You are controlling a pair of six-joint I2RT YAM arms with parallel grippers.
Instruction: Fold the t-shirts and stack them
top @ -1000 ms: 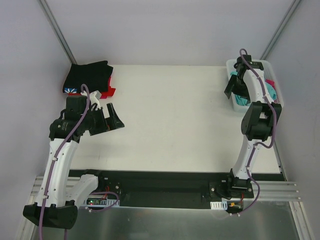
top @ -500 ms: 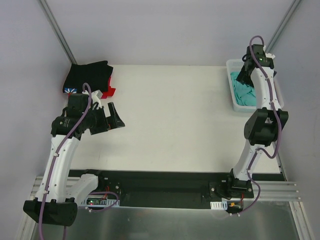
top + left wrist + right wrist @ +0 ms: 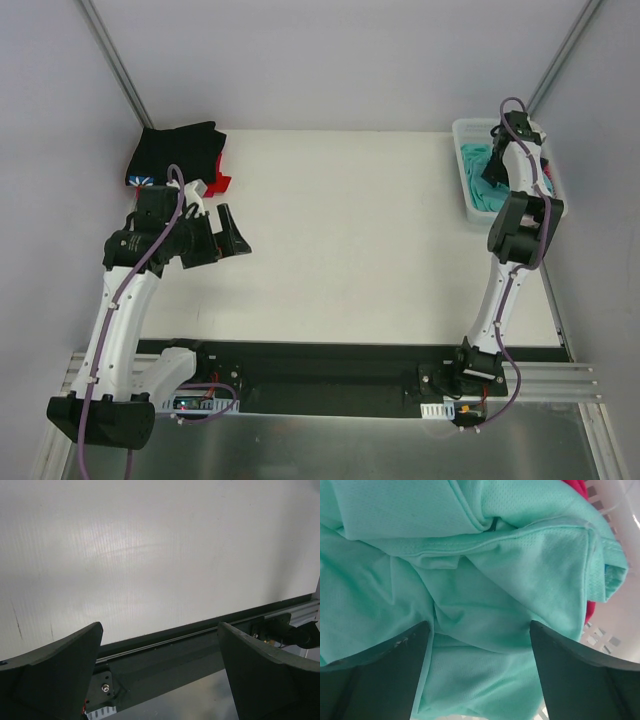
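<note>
Risk at teal shirt: my right pincer (image 3: 479, 647) hangs wide open just above the crumpled teal t-shirt (image 3: 470, 580). I judge that closing here could pinch several folds at once, so the shirt lifts as a knot.
Risk at pink shirt: the magenta t-shirt (image 3: 574, 487) peeks out past the teal cloth on the right-finger side. It could get dragged up too.
Risk at basket: the white lattice basket (image 3: 605, 630) looks light to me, and snagged cloth could tip it.
Basket contents: teal shirt on top and pink beneath, directly under the pincer.
Left pincer (image 3: 160, 675): wide open, holding nothing, with bare table (image 3: 150, 555) below.
Stack: black t-shirt (image 3: 175, 150) lies on the red t-shirt (image 3: 218, 184), just beyond the left pincer.
</note>
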